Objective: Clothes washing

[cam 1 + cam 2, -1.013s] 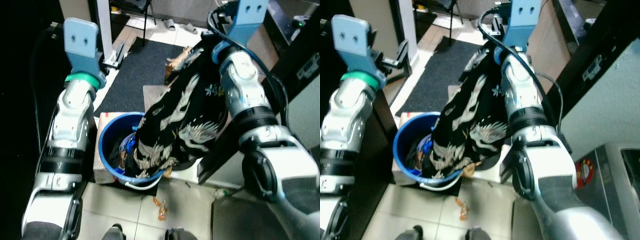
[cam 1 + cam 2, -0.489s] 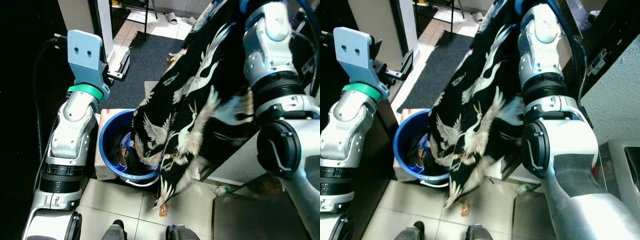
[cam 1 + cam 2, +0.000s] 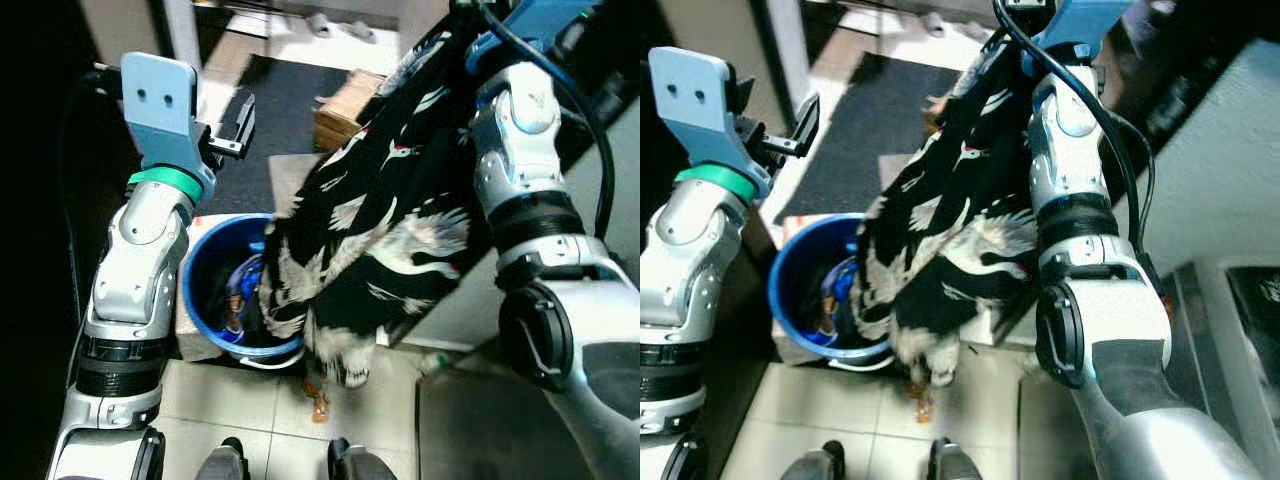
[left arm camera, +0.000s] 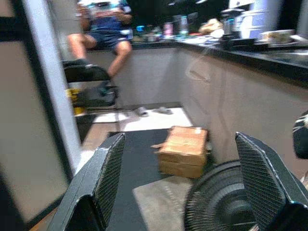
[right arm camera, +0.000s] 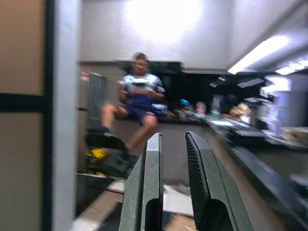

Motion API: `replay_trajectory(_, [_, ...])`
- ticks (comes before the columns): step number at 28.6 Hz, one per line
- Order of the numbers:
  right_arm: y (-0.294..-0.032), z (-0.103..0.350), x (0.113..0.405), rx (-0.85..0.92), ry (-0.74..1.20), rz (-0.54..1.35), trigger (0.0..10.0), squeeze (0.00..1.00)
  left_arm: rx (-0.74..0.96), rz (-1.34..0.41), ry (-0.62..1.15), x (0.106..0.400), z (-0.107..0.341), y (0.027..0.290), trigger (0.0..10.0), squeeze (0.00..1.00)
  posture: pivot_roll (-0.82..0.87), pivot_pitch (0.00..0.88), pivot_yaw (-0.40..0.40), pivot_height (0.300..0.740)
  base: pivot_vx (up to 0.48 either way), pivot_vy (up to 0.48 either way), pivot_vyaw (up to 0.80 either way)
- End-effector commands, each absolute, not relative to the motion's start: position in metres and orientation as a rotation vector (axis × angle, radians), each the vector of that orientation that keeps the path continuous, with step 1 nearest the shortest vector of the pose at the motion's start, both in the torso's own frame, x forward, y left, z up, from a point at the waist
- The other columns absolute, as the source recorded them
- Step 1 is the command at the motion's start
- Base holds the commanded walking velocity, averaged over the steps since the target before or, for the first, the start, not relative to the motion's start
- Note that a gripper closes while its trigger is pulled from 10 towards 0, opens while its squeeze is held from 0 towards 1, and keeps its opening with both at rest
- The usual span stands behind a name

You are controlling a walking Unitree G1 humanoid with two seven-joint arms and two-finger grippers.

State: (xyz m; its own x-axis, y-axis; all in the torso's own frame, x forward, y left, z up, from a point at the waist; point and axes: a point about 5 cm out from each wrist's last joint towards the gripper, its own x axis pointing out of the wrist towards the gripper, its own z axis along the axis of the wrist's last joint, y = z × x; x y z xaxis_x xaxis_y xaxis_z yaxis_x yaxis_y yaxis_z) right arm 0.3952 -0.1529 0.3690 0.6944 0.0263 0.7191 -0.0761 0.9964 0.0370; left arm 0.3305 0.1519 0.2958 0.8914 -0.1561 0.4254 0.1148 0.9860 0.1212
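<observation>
Black bird-print garment (image 3: 370, 240) hangs from the raised right arm, its hem trailing over the near right rim of the round blue plastic bucket (image 3: 200, 262) — held high, apparently to clear the rim. Right pincer (image 5: 173, 187): fingers nearly together, no cloth visible between them. Left pincer (image 4: 185, 178) spread wide, empty — raised beside the bucket, seemingly ready to assist.

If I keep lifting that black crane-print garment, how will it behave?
The black crane-print garment is probably floppy: it drapes over the right arm in loose folds. Its lower end hangs beside the round blue plastic bucket, so it may drag on the rim. It looks thin, so likely light, and it could slide off.
</observation>
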Motion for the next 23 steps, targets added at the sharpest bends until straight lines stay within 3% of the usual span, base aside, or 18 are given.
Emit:
replay_trajectory(1, [-0.166, 0.37, 0.393, 0.09, -0.817, 0.016, 10.0, 0.0, 0.092, -0.157, -0.447, 0.328, 0.297, 0.15, 10.0, 0.0, 0.06, 0.089, -0.028, 0.74, 0.0, 0.0, -0.8])
replay_trajectory(23, [-0.164, 0.36, 0.392, 0.101, -0.804, 0.014, 10.0, 0.0, 0.086, -0.153, -0.421, 0.326, 0.298, 0.151, 10.0, 0.0, 0.07, 0.09, -0.024, 0.74, 0.0, 0.0, -0.8])
